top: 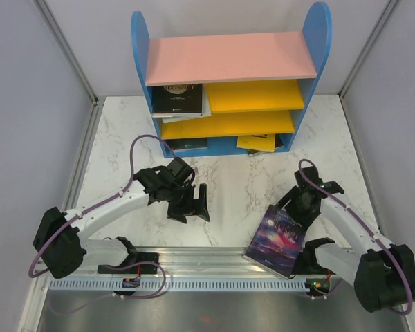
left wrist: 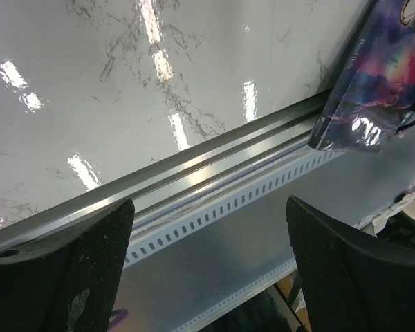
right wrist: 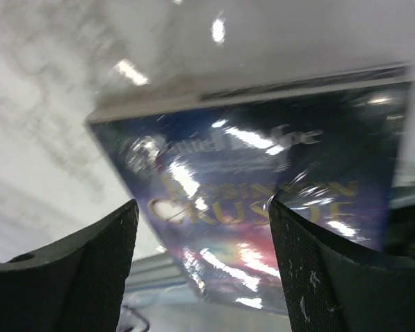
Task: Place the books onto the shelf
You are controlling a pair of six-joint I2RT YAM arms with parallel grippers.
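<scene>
1 galaxy book (top: 277,238) off the shelf (top: 232,59), propped across the near rail (top: 194,266), edge probably raised for pinching. Right gripper (top: 294,211) wide above it, gripping nothing; left gripper (top: 190,211) wide, empty, aside.

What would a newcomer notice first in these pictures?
The shelf, pink-topped with blue sides, stands at the far side of the table, with a black book under its top on the left. A galaxy book lies tilted across the rail at the near edge, with the right gripper open just above it. The left gripper hovers open and empty, left of centre.
</scene>
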